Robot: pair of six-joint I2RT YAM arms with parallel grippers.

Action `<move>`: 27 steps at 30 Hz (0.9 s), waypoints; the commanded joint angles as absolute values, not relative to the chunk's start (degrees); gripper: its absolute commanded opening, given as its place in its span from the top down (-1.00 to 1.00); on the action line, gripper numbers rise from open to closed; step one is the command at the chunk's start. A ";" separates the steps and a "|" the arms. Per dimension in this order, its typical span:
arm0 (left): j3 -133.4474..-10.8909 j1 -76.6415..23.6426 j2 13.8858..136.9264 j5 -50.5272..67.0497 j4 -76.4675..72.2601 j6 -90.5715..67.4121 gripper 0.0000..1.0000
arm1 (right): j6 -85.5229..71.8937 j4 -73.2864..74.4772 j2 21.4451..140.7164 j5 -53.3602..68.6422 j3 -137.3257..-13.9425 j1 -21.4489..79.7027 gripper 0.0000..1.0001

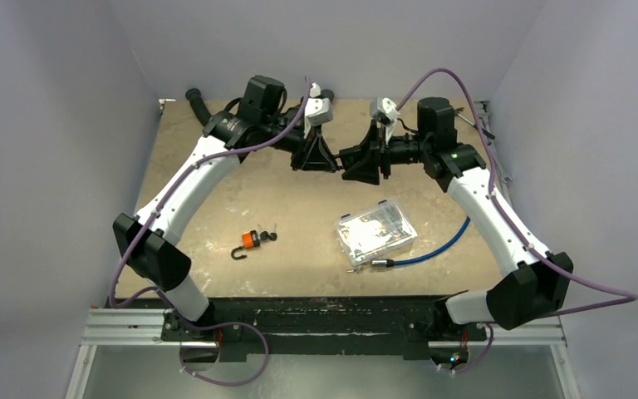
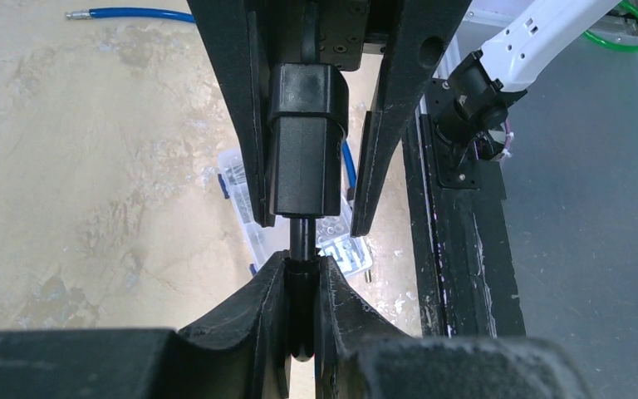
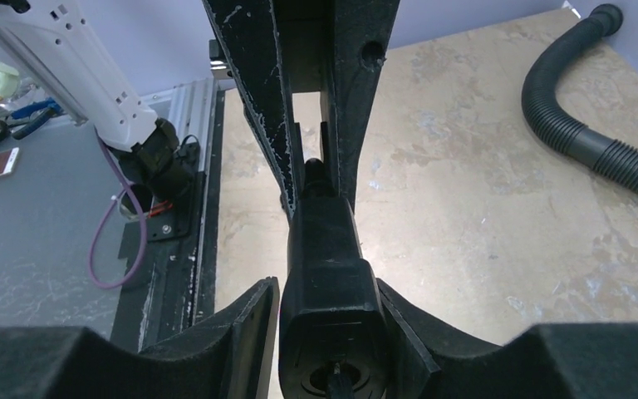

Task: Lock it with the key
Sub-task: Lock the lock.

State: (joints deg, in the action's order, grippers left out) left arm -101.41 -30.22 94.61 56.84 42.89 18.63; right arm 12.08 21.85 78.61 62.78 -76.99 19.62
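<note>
Right fingers [image 3: 237, 332] clasp the black lock [image 3: 330, 274]; left fingers [image 2: 249, 320] pinch its stem.

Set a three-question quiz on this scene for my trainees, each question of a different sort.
1. True or false: the orange padlock is held in a tool.
2. What lies beside the clear plastic box on the table? A mug; B blue cable; C sponge.
3. Which tool pinches the thin black stem jutting from the black block?
Key: 1 false, it lies on the table; 2 B; 3 the left tool.
</note>
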 commanded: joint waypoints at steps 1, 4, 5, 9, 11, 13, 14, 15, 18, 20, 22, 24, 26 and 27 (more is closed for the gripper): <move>-105.69 -31.00 94.27 59.71 39.46 19.64 1.00 | 16.93 26.93 78.60 65.83 -79.01 21.03 0.06; -106.15 -31.03 94.56 59.50 39.78 20.12 1.00 | 20.27 30.90 79.24 66.05 -79.81 21.36 0.12; -106.18 -31.07 94.61 59.43 39.80 20.25 1.00 | 20.96 31.71 79.39 66.13 -80.00 21.48 0.15; -106.54 -31.35 94.98 59.25 39.76 20.30 1.00 | 22.30 32.91 80.10 66.25 -80.65 21.62 0.21; -106.52 -31.76 95.03 59.05 39.81 20.51 1.00 | 22.16 32.64 80.38 66.54 -81.05 21.71 0.22; -106.45 -32.26 94.93 58.55 40.22 21.66 1.00 | 21.22 32.21 80.73 67.22 -81.49 21.83 0.22; -106.44 -32.40 94.86 58.12 40.76 22.62 1.00 | 20.60 31.91 81.00 67.70 -81.67 21.80 0.19; -106.55 -32.45 94.84 57.63 41.44 23.54 1.00 | 20.12 31.88 81.18 68.16 -81.86 21.84 0.18; -107.61 -32.49 95.30 56.53 44.00 26.49 1.00 | 19.17 31.99 81.39 69.24 -81.84 21.86 0.19; -108.08 -32.51 95.59 56.03 45.10 27.43 1.00 | 18.80 31.95 81.40 69.69 -81.76 21.83 0.22; -108.03 -32.48 95.71 55.77 45.51 27.89 1.00 | 18.16 31.57 81.39 69.65 -81.65 21.81 0.28; -107.74 -32.51 95.71 55.50 45.59 27.85 1.00 | 16.56 30.40 81.30 69.31 -81.51 21.80 0.46; -107.32 -32.42 95.48 55.16 45.32 27.53 1.00 | 14.76 28.89 81.38 68.93 -81.64 21.84 0.79; -107.10 -32.43 95.41 54.93 45.21 27.34 1.00 | 13.71 27.89 81.39 69.21 -81.54 21.88 0.99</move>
